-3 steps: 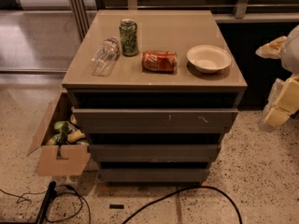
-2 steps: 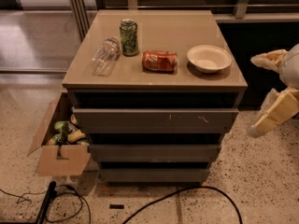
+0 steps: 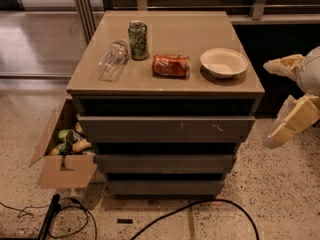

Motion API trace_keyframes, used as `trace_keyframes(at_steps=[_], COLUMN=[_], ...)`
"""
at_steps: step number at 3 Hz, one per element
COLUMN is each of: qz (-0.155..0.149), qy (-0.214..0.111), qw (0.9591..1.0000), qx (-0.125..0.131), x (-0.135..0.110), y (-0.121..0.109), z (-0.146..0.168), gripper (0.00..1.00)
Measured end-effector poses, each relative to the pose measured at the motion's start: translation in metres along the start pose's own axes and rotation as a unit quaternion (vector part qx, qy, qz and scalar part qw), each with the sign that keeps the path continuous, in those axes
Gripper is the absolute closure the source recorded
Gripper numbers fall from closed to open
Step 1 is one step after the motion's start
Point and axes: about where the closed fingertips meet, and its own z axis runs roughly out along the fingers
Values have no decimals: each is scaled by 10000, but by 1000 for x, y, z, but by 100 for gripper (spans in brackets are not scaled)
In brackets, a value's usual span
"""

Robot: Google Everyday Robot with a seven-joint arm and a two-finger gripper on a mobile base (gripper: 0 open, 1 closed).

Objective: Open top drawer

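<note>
Gripper sits off the cabinet's right side, higher than the worktop, clear of it. Jaws spread wide, nothing held. Drawer is directly under the worktop, scuffed front facing camera, dark gap above.

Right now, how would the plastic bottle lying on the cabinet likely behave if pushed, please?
The plastic bottle lies on its side near the left edge of the cabinet top, so a nudge would probably roll it. It looks empty, so likely light and squashy. The gripper hangs open right of the cabinet top.
</note>
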Motion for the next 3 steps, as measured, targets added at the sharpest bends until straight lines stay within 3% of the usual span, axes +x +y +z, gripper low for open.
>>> trace_keyframes(at_steps=[2, 3], qz=[-40, -40], qy=[-158, -158], qw=[9984, 9984], qx=[-546, -546], x=[-6, -6], y=[9, 9], z=[62, 62], gripper=[0, 0])
